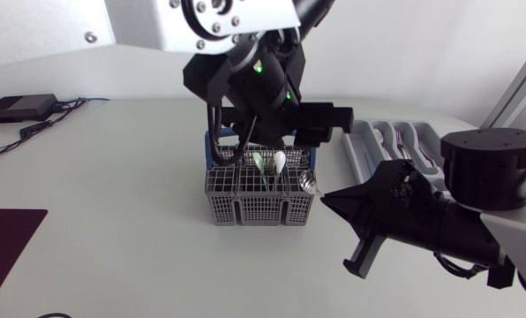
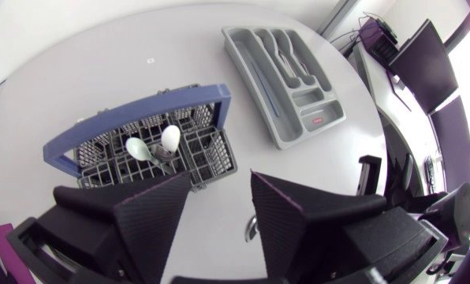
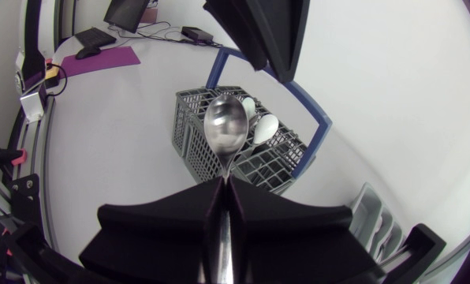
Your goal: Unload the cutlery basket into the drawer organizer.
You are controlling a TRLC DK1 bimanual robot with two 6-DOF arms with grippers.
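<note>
Fingers (image 3: 164, 213) of the right gripper (image 3: 223, 180) are pressed together on the handle of a metal spoon (image 3: 225, 126), whose bowl sticks out ahead of them at the 3 o'clock side of the cutlery basket (image 1: 259, 199). From the overhead view, the white table (image 1: 113, 221) takes up nearly everything, with a dark purple mat (image 1: 3, 238) at its 8 o'clock edge. The right arm comes in from 4 o'clock. The left arm hangs over the basket's 12 o'clock side and hides its far rim. The left gripper (image 2: 219, 177) has its fingers (image 2: 152, 217) spread wide with nothing between them, above the basket. The grey drawer organizer (image 1: 395, 146) lies at 2 o'clock of the basket, close by but not touching it. The basket is grey mesh with a blue handle. Two pale spoons (image 2: 152, 146) stand in it, bowls up, side by side.
</note>
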